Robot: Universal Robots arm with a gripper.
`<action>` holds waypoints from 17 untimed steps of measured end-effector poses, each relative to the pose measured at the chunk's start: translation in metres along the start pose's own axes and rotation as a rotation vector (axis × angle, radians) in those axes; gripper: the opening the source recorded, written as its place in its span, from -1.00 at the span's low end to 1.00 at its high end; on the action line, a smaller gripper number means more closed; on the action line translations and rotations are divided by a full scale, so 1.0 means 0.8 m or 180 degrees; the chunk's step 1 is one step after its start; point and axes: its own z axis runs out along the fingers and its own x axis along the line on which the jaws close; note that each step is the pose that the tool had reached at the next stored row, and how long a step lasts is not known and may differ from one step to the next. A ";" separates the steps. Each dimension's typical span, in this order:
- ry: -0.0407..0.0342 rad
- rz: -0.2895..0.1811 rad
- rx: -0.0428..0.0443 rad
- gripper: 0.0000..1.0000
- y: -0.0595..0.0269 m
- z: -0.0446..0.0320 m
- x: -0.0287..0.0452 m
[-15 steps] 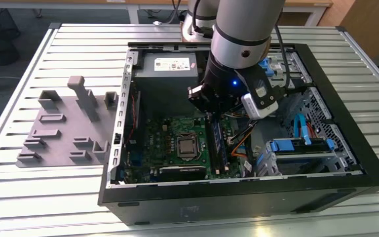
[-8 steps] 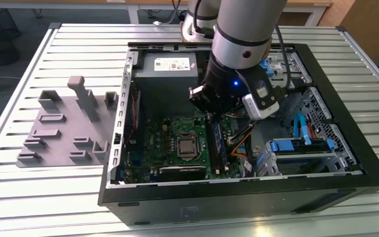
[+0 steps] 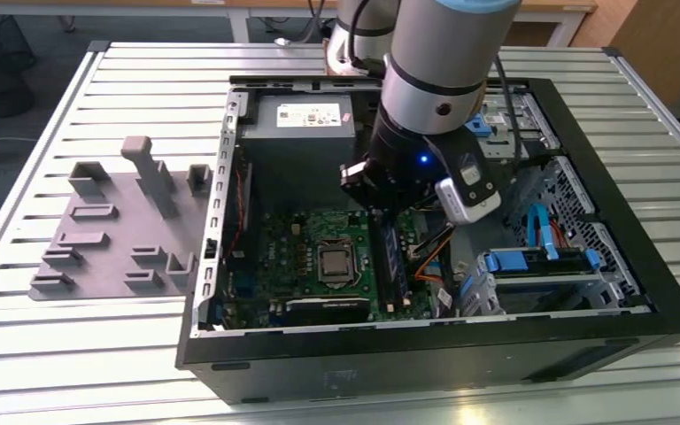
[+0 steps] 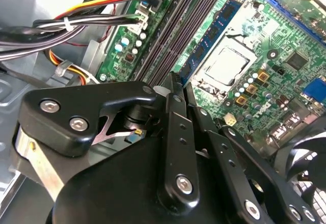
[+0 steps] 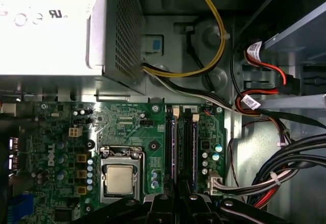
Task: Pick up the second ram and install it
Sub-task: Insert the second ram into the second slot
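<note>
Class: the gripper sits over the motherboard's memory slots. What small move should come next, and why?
Probably a short, straight press down. The gripper sits right over the end of a blue-labelled ram that stands on edge beside the processor, already lined up along the board. I cannot tell whether it is fully seated.

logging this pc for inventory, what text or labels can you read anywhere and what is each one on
Power supply sticker: printed, too small to read.
Motherboard logo: a white brand mark, not quoted here; the other board print is too small.
Cable tag: printed, too small to read.
No other words or numbers are legible.
</note>
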 end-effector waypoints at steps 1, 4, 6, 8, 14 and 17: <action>0.0000 0.0000 0.0000 -0.73 0.000 0.0022 -0.0002; 0.0000 0.0002 -0.0001 -0.73 0.000 0.0091 -0.0007; 0.0000 0.0003 0.0000 -0.73 -0.001 0.0135 -0.0009; 0.0000 0.0003 0.0000 -0.73 -0.001 0.0181 -0.0011; 0.0001 0.0003 0.0000 -0.73 -0.001 0.0201 -0.0012; 0.0000 0.0002 -0.0001 -0.73 -0.001 0.0223 -0.0013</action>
